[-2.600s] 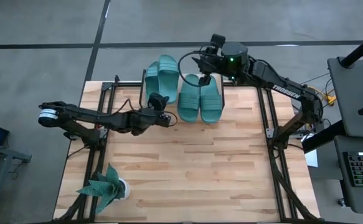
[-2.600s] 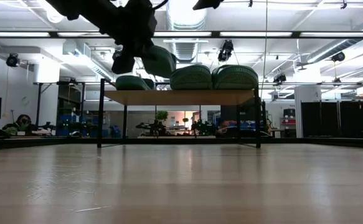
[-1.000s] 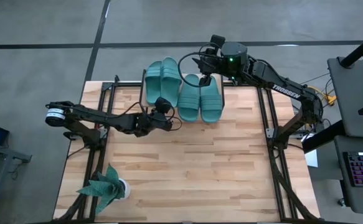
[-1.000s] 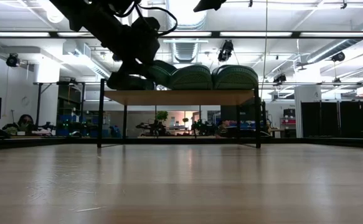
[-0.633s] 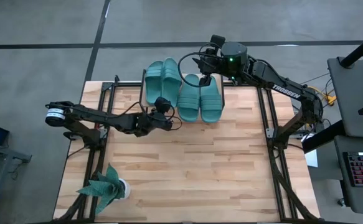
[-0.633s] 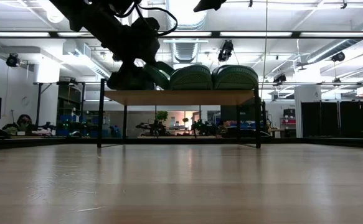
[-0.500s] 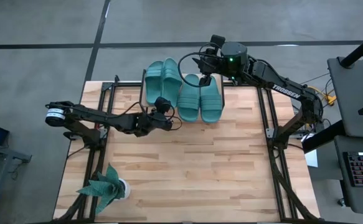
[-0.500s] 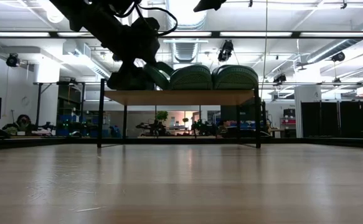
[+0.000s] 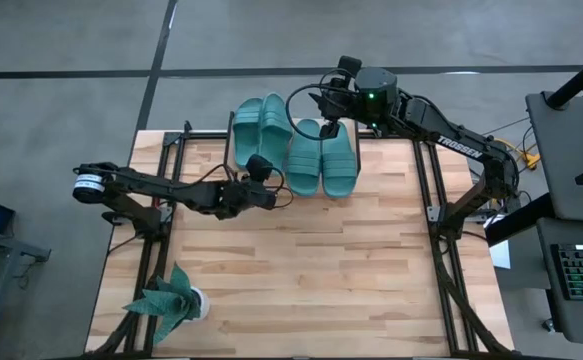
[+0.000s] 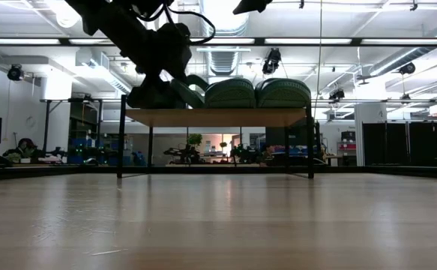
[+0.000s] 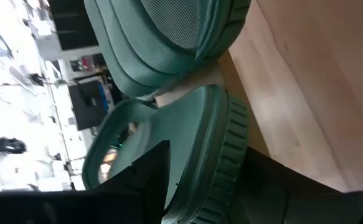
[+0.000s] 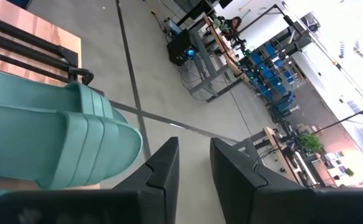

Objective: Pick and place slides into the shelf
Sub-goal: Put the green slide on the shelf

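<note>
From above, you see four slides (image 9: 291, 148) lying side by side on the shelf (image 9: 233, 150) at the desk's (image 9: 301, 270) far edge — the left gripper (image 9: 263, 180) sits at their near ends, the right gripper (image 9: 323, 110) hangs above the far ends. At desk level, the left gripper (image 10: 157, 84) hides the leftmost slide. Left wrist: jaws parted around a slide's (image 11: 187, 149) edge. Right wrist: jaws slightly apart, holding nothing.
</note>
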Robot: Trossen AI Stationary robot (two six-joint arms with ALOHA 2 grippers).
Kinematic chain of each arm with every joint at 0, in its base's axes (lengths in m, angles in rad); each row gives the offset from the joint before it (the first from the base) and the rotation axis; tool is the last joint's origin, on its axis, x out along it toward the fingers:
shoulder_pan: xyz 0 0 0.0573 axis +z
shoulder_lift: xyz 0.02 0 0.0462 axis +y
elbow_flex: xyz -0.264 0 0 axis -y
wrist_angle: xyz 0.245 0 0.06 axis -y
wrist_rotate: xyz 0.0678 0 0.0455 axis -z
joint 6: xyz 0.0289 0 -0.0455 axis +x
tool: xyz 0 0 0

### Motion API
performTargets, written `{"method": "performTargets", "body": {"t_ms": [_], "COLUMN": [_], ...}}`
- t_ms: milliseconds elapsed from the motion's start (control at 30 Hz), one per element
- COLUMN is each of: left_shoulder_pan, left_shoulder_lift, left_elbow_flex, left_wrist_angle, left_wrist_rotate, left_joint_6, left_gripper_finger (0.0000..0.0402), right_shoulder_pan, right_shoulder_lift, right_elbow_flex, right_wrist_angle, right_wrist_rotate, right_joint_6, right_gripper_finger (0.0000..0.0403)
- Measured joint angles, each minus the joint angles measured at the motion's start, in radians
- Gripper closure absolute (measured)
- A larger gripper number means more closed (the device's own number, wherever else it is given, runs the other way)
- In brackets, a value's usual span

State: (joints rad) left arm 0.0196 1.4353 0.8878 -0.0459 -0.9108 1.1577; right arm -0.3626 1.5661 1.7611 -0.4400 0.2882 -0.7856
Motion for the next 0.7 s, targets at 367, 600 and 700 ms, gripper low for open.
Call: {"method": "performTargets", "body": {"t_ms": [367, 600, 700], "left_shoulder_pan": [-0.010, -0.015, -0.015], "left_shoulder_lift": [0.000, 0.000, 0.000], "left_elbow_flex": [0.052, 0.064, 0.063], "left_wrist_angle": [-0.175, -0.170, -0.132], "left_wrist_rotate": [0.006, 0.011, 0.011], "left_joint_6": [-0.158, -0.162, -0.164], "left_gripper_finger": [0.0248, 0.0248, 0.0248], "right_shoulder_pan": [0.000, 0.000, 0.000], "right_shoulder_lift": [0.000, 0.000, 0.000], "right_elbow_flex": [0.000, 0.000, 0.000], "right_wrist_angle": [0.000, 0.000, 0.000], "right_wrist_rotate": [0.000, 0.000, 0.000], "right_joint_6": [0.000, 0.000, 0.001], "right_gripper_finger": [0.0321, 0.0321, 0.0321]}}
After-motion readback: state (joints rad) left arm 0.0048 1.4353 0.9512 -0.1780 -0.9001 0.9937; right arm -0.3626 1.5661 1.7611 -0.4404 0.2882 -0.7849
